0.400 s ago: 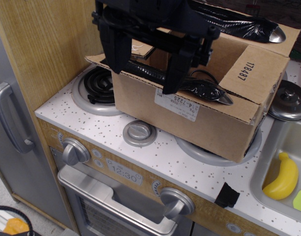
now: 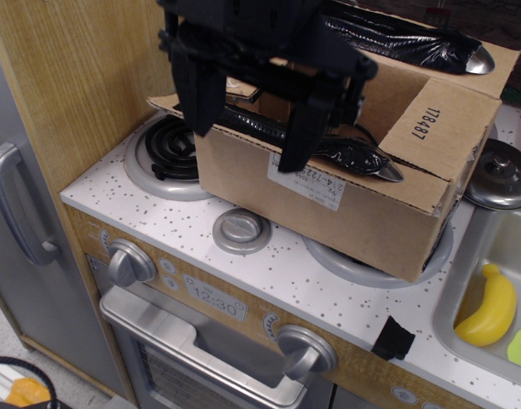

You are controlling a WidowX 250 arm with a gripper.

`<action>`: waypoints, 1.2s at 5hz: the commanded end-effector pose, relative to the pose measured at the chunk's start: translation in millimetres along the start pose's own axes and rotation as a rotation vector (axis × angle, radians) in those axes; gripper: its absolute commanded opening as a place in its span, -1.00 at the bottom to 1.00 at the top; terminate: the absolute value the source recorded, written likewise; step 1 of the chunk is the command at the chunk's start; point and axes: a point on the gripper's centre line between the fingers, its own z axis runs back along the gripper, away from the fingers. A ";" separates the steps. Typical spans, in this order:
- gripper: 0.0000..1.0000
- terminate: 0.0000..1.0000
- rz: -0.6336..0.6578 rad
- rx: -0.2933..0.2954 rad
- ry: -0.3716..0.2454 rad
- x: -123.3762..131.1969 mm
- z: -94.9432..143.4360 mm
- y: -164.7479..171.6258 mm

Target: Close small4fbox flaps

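Note:
The small4fbox [image 2: 371, 213] is a brown cardboard box standing on the stove's burners, with a white printed label [image 2: 307, 183] on its near side. Its top is open. The right flap [image 2: 426, 128], printed "178487", lies folded inward over the right end of the opening. A left flap [image 2: 169, 104] sticks out sideways over the coil burner. My black gripper [image 2: 250, 115] hangs over the box's near left corner. Its two fingers [image 2: 201, 94] are spread wide, are both on the near side of the near wall and hold nothing. Two black wrapped rods with silver tips [image 2: 363, 158] lie along the box's near and far edges.
A black coil burner [image 2: 163, 145] is left of the box. A grey knob [image 2: 241, 228] sits in front. A silver pot lid [image 2: 501, 173] and a sink with a yellow banana [image 2: 490, 307] are on the right. A wooden panel [image 2: 82, 77] stands on the left.
My gripper has shifted very slightly, a touch left and down. The box and its flaps have not moved.

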 end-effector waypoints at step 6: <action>1.00 -1.00 -0.161 -0.112 -0.103 50.2 -43.3 9.0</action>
